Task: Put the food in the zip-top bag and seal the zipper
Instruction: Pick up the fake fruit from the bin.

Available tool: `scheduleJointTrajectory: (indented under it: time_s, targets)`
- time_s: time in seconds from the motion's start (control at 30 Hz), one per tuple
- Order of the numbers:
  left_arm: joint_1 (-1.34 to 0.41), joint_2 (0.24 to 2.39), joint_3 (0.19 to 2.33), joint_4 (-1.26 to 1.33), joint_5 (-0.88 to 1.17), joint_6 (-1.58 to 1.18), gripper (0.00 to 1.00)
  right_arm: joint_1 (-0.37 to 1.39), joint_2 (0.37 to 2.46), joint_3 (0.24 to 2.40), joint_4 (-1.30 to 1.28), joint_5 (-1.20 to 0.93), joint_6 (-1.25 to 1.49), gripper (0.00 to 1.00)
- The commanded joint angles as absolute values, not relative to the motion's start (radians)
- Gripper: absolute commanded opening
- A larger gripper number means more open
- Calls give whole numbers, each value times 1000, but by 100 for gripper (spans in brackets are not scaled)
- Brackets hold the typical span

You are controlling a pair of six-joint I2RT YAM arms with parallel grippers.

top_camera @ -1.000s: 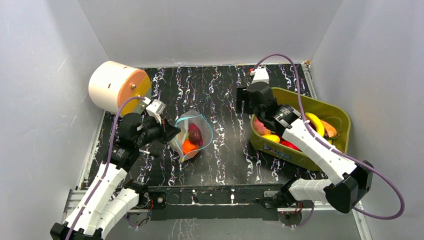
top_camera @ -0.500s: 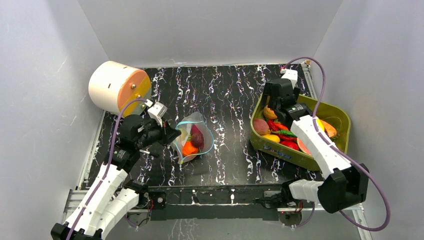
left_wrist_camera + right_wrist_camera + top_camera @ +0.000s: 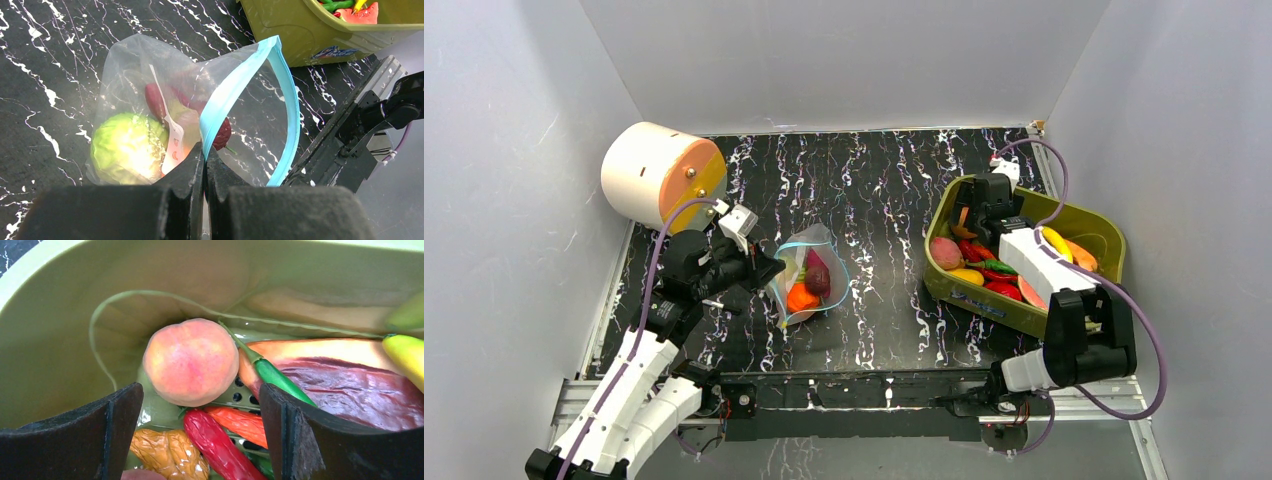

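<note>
Over on the left, the left gripper [image 3: 204, 159] is clamped on the zip-top bag [image 3: 130, 65]. Its two fingers are pressed together on the near lip, right where the blue zipper [image 3: 235, 95] comes down. The bag sits on the black, white-veined surface [image 3: 874, 190], roughly between the two arms and a little toward the left one. Its mouth gapes. The zipper climbs from the pinch, peaks, and curves back down the far side in a wide loop, so its two halves stand well apart. Through the clear plastic I can see a green cabbage [image 3: 127, 147] low on the left side and a dark purple-red sweet potato [image 3: 156, 100] above it. From overhead an orange [image 3: 802, 297] shows beside them.

On the right, the right gripper [image 3: 200, 407] is down inside the olive-green bin [image 3: 50, 340], at its far left corner, fingers spread wide. A peach [image 3: 191, 361] lies just beyond the fingertips and between them, with a gap on either side, and neither finger touches it. Below the peach lies a red pepper [image 3: 215, 445]. To its right is a dark red slab [image 3: 350, 390], and a yellow banana [image 3: 405, 357] shows at the right edge. The bin stands at the right side of the surface, well apart from the bag. A cream drum [image 3: 649, 170] with an orange-yellow face lies in the far left corner.
</note>
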State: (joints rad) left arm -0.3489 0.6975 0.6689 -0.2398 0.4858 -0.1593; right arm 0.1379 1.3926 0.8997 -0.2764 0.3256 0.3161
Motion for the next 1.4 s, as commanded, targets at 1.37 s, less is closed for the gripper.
scheduleJointTrajectory:
  time_s: [1.37]
  targets:
    - [-350,698,664,-225,490,-141,0,97,1370,884,-147,286,277,61]
